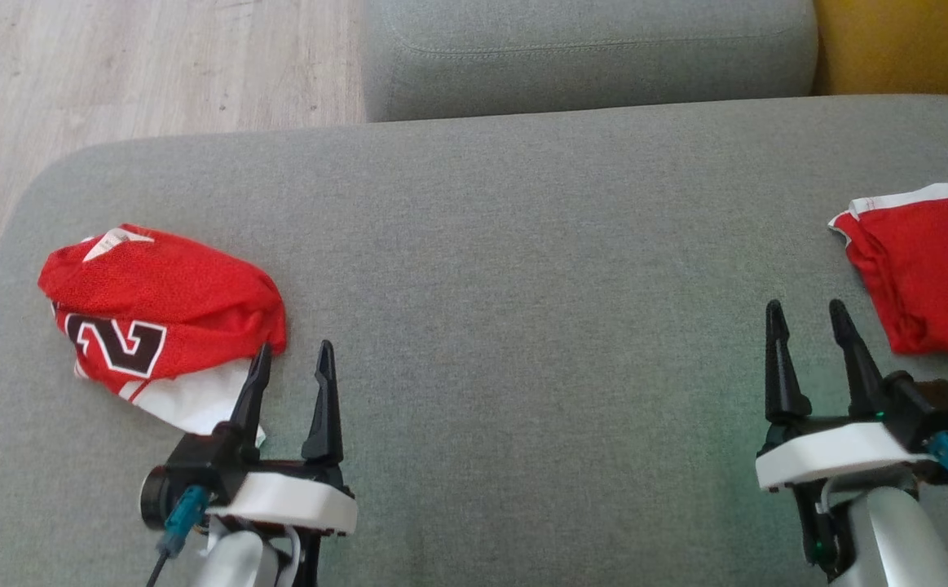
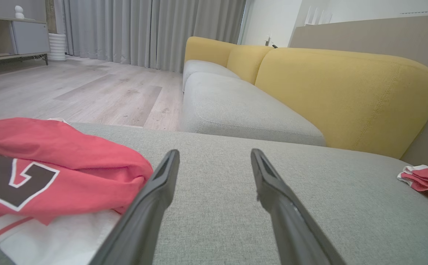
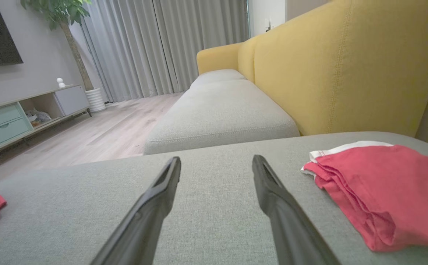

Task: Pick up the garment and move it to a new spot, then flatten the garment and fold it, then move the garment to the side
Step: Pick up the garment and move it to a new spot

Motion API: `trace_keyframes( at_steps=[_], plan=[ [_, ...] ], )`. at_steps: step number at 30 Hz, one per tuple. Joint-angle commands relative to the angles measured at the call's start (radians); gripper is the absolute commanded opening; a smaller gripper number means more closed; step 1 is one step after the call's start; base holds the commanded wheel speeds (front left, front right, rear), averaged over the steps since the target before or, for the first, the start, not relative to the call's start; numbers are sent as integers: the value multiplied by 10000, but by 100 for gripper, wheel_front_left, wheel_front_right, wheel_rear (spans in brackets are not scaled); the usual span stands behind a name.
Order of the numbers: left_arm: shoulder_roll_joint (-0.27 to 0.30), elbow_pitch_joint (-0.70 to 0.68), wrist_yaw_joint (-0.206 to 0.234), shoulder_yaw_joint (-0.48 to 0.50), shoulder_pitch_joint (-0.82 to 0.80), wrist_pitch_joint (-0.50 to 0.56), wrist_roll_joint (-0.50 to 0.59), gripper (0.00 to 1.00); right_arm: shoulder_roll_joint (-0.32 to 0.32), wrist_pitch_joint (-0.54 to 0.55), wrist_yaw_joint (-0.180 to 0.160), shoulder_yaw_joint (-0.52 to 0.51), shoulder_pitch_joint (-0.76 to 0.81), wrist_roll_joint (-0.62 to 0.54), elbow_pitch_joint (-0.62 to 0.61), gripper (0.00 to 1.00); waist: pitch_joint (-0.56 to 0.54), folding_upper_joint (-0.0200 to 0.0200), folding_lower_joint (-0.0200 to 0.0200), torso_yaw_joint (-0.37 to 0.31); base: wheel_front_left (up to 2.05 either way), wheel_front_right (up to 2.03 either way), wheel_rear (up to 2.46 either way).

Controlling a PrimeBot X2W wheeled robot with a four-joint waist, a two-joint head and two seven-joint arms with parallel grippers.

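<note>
Well, the red jersey (image 1: 160, 314) is lying bunched on the grey cushion's (image 1: 522, 285) left end, the left gripper (image 1: 294, 352) hanging spread at its edge; the right gripper (image 1: 805, 310), also spread, is hanging near another red garment (image 1: 930, 269)

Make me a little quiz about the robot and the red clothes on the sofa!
1. True or false: the left gripper is holding the red jersey.
2. Which number is printed on the jersey? A) 7 B) 2 C) 5
3. Fill in the gap: the other red garment lies on the grey cushion nearest the ___ gripper.

Key:
1. False. Its fingers stand open beside the jersey and grip nothing.
2. B.
3. Right. The right gripper is also open, just short of that garment.
</note>
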Motion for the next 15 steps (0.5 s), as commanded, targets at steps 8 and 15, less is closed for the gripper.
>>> trace_keyframes(
  at_steps=[8,15],
  plan=[
    [49,-257,42,216,-105,-95,-89,100,-21,-116,65,178,-91,-100,-644,100,-17,0,0,-8,0,0,0],
    [49,-210,21,198,-137,-95,-49,100,-21,-117,65,309,-20,-53,-618,100,-44,0,0,146,0,0,0]
  ],
)
